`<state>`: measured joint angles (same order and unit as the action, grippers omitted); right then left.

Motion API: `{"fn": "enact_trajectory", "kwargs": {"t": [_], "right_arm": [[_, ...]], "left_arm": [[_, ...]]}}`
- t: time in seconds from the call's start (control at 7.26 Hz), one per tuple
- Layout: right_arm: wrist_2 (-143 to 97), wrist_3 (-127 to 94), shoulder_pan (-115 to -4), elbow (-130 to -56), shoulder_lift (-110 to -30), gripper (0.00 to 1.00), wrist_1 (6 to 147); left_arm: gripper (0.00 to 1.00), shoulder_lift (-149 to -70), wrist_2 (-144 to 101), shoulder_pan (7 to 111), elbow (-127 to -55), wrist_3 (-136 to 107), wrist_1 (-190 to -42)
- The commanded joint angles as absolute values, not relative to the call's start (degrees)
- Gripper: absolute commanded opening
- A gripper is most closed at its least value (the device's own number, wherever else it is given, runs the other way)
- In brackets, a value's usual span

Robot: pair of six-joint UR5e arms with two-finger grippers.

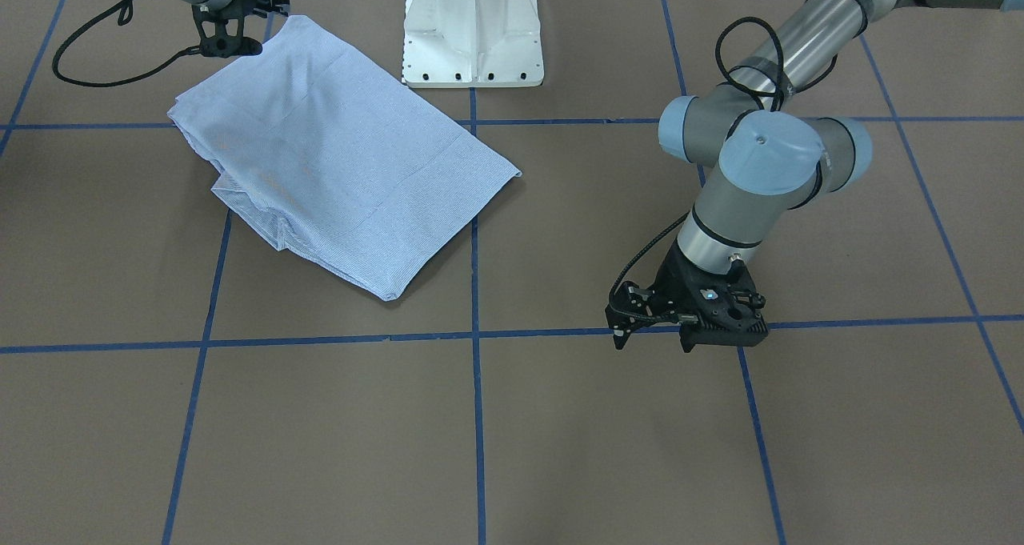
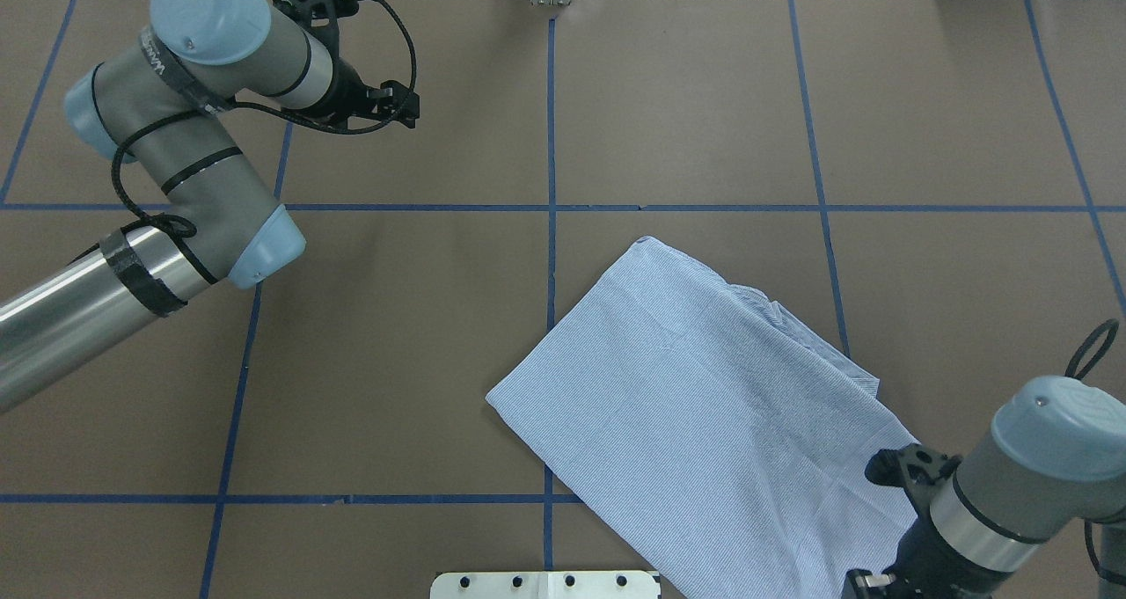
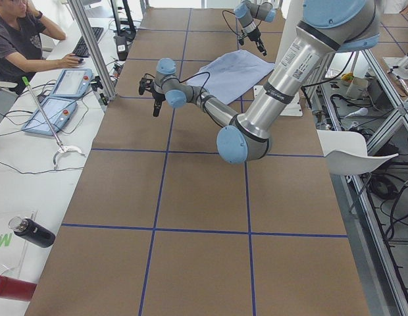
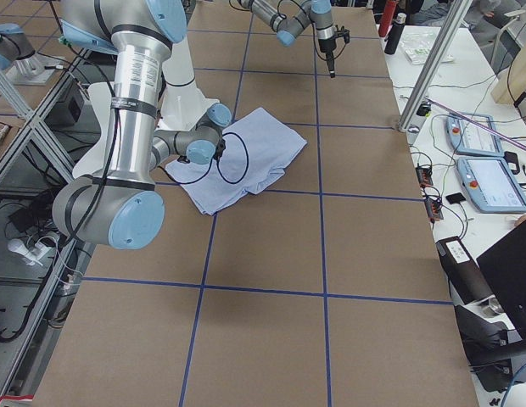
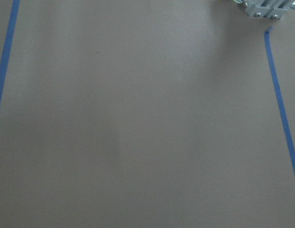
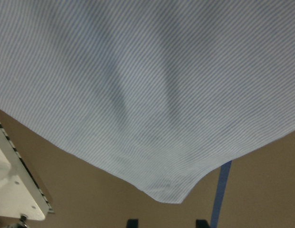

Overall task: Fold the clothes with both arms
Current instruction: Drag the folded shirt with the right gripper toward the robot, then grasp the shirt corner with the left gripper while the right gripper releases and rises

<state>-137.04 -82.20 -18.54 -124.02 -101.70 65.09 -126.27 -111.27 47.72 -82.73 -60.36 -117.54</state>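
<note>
Striped shirt folded flat, one corner just ahead of the right gripper.

Lies as a rough rectangle on the brown table, spreading away from that gripper, with bunched layers along one long edge. Ends in a rounded corner just short of the fingertips, not between them. Right gripper: jaws parted, nothing held, low over the table beside the white pedestal. Left gripper: well apart from the shirt across the table, tips spread, empty, pointing down over bare brown surface at a blue tape line. From its wrist camera, only table, tape and a metal bracket, no fingers in view.
</note>
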Motion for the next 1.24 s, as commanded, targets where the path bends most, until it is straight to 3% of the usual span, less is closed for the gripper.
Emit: {"fn": "enact_trajectory", "kwargs": {"t": [0.0, 0.41, 1.1], "right_arm": [[-136.9, -81.7, -33.2, -119.7, -90.6, 1.00, 65.1], [-135.0, -81.4, -45.7, -118.0, -83.2, 1.00, 65.1], [-128.8, -81.4, -46.6, -117.9, -80.2, 1.00, 65.3]], "left_arm": [[1.00, -121.9, -111.6, 43.3, -90.6, -60.9, -117.3], [1.00, -120.8, -111.2, 32.0, -95.5, -77.8, -117.4], [0.93, -120.6, -107.9, 20.0, -96.2, -88.7, -117.2]]}}
